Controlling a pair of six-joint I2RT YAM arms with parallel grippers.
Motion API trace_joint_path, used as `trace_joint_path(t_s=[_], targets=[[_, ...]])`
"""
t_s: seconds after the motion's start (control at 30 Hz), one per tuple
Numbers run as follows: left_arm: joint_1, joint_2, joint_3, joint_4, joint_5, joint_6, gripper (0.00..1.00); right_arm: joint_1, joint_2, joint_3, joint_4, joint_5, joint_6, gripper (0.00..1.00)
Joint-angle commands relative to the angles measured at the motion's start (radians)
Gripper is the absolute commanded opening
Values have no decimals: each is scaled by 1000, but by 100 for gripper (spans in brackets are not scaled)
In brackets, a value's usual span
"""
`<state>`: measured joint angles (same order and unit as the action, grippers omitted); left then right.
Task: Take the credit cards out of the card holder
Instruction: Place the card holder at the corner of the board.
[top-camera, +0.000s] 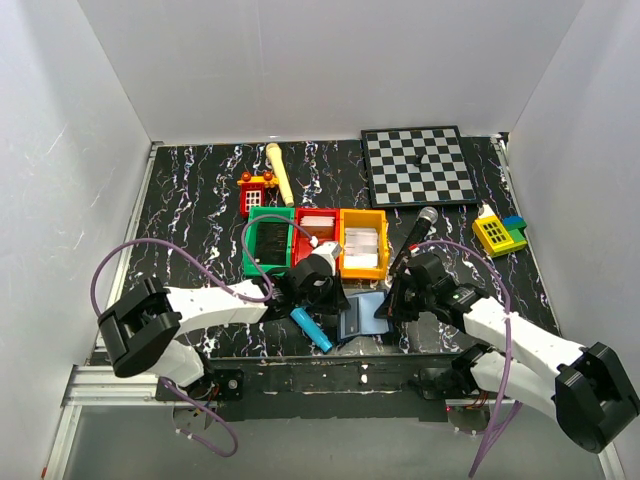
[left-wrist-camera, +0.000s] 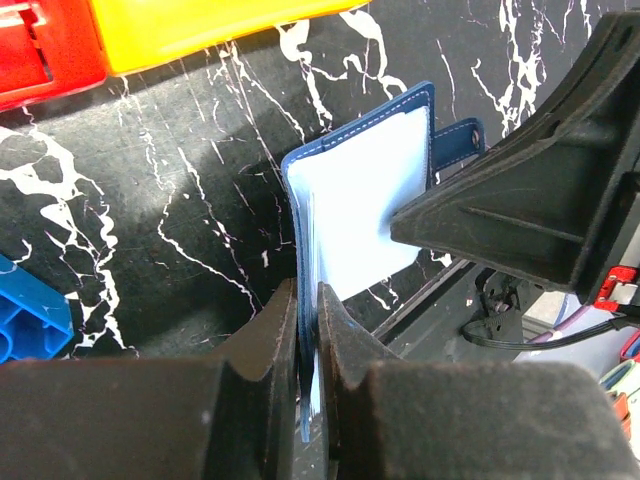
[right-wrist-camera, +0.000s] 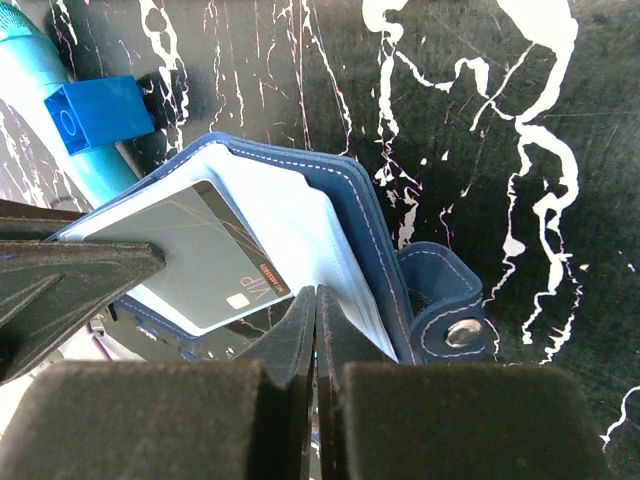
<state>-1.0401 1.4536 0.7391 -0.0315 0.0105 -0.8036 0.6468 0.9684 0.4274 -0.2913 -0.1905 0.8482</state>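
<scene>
**Q:** What encloses the surface I work over?

**A:** Three plain white panels: a back wall (top-camera: 330, 60), a left wall (top-camera: 60, 150) and a right wall (top-camera: 590, 120). Each meets the tabletop (top-camera: 200, 195) along one of its edges.

**Q:** And the tabletop itself?

**A:** Black, marbled with thin white veins. The same pattern shows close beneath both my wrist cameras.

**Q:** The near edge?

**A:** A pale metal rail (top-camera: 85, 383) lies at the front left corner. Below it is a flat grey surface (top-camera: 330, 450).

**Q:** The light?

**A:** Soft and even. The white panels shade to grey toward their corners.
</scene>
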Motion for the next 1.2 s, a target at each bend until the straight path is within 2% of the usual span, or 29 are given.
trace_joint_path(t_s=[0.0,0.1,0.23,0.5,0.6,0.67,0.9,1.17], targets=[[23,10,-23,25,32,4,0,-15,9,-6,32,-13,14,1],[32,22,-26,25,42,0,0,-16,-2,-24,47,-13,26,1],[43,60,-14,25,55,0,11,-16,15,-35,44,-13,29,1],[52,165,71,-51,43,9,11,-16,59,-55,29,3,71,1],[63,165,66,-71,32,4,20,-16,67,-65,29,3,80,1],[69,143,62,-85,20,4,29,-16,75,-67,27,5,80,1],[74,50,59,-159,-43,26,44,-18,66,-61,20,16,74,1],[72,-126,48,-254,-102,35,50,-18,84,-30,-3,36,37,1]])
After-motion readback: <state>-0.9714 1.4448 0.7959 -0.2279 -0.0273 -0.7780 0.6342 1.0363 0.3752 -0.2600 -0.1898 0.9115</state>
